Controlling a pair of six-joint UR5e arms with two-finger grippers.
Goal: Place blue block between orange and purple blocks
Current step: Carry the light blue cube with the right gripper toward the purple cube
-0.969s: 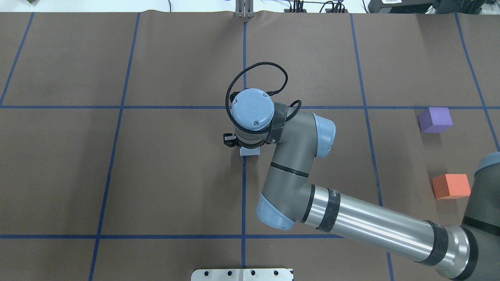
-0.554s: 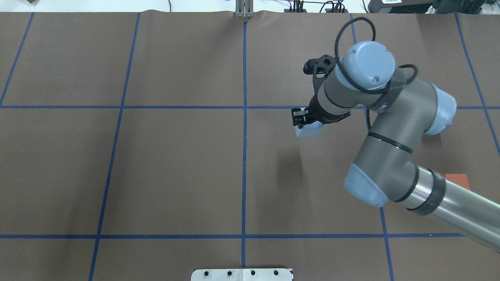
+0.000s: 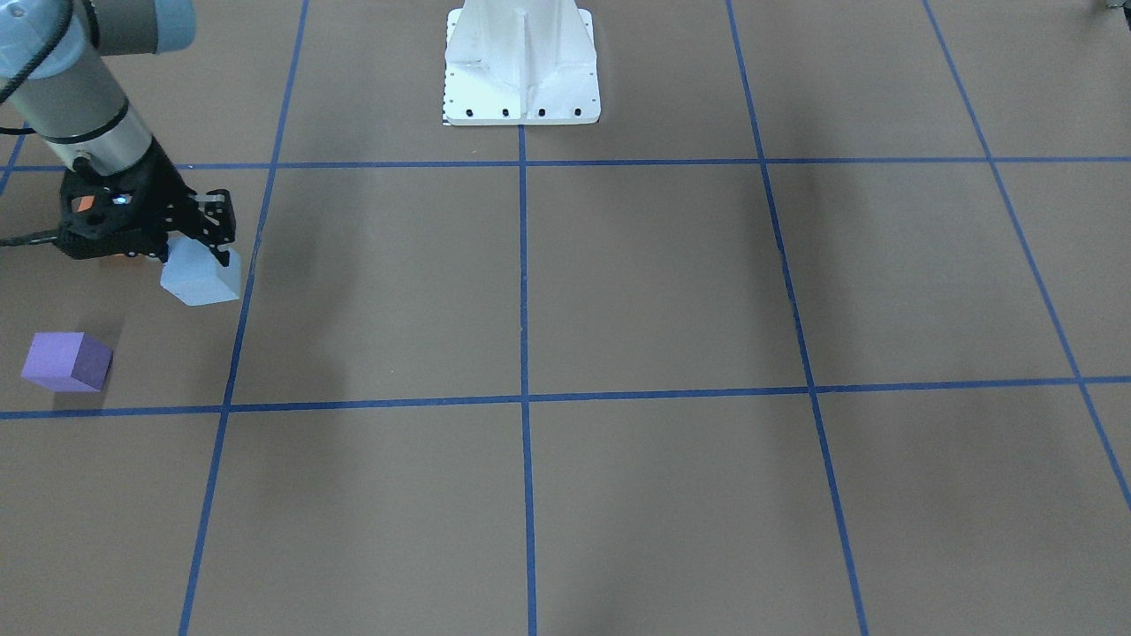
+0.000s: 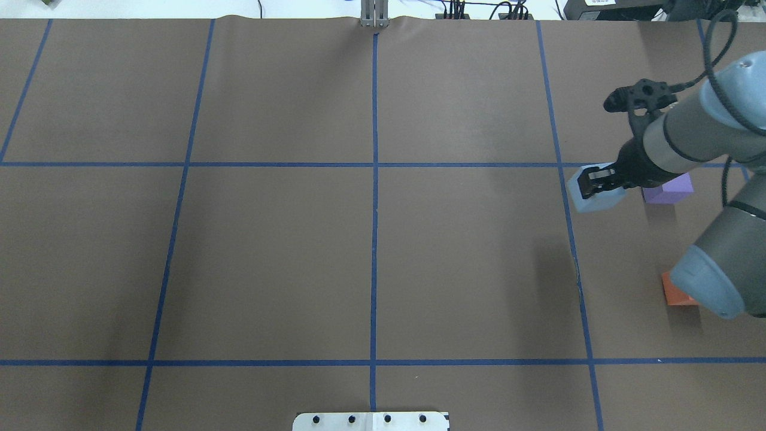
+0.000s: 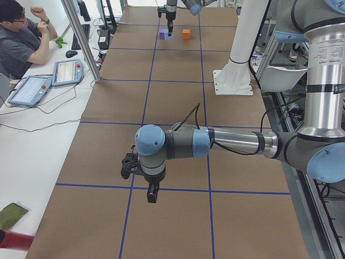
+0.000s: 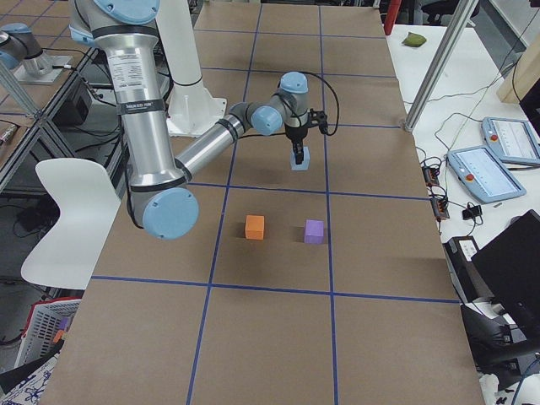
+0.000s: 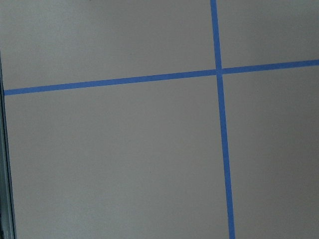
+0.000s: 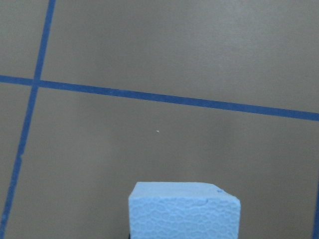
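Note:
My right gripper (image 4: 603,181) is shut on the light blue block (image 4: 592,194) and holds it above the table, just left of the purple block (image 4: 675,190). My forearm partly covers the purple block. The orange block (image 4: 675,294) lies nearer me, half hidden under my right elbow. In the front view the right gripper (image 3: 199,237) holds the blue block (image 3: 201,281) up and to the right of the purple block (image 3: 66,360). The right wrist view shows the blue block (image 8: 184,210) at bottom centre. My left gripper (image 5: 152,193) hangs over bare table; I cannot tell whether it is open or shut.
Blue tape lines grid the brown table cover. The white robot base plate (image 3: 521,66) stands at my table edge. An operator (image 5: 21,40) sits beside tablets at the table's far side. A white chair (image 6: 72,219) stands off the table.
My right arm has swung from the table's middle to the right with the blue block in its grip, ending beside the purple block. It now covers part of the orange block.

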